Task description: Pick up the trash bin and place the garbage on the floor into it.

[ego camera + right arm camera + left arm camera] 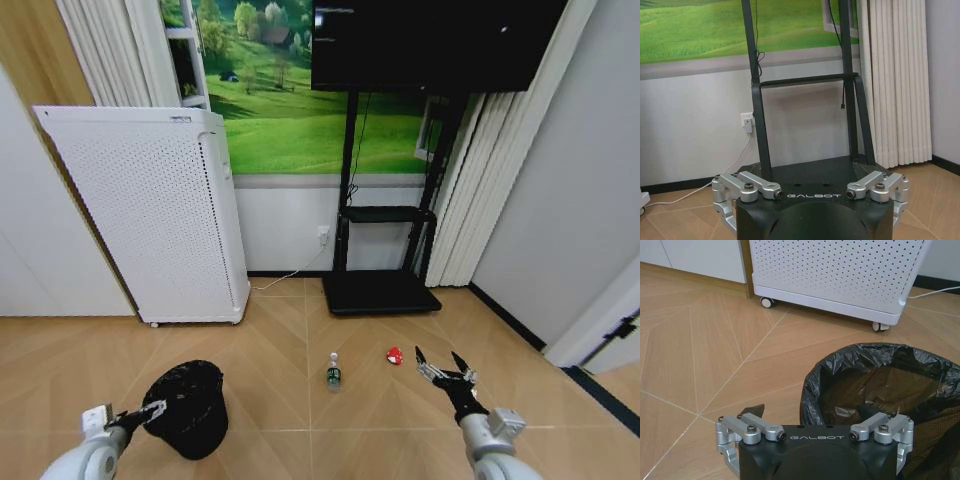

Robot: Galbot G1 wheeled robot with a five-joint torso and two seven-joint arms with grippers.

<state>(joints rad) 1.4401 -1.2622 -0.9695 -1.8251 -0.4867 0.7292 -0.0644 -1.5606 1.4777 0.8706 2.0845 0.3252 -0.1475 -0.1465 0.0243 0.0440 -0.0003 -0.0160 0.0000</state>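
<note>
A pale herringbone wood floor (pixel 300 340) runs back to a white wall under a green meadow mural. Nearest, the left gripper (pixel 150 411) hangs with jaws spread wide and empty, just at the near rim of the small black round mesh trash bin with a black liner (pixel 187 405), which lies to its right, mouth upward. The right gripper (pixel 444 368) hovers open and empty, closest to the garbage: a red wad (pixel 394 355) just beyond it, a small green bottle (pixel 333 372) upright between the arms. Farther back stand a white perforated air purifier (pixel 160 215) and black TV stand (pixel 378 290).
</note>
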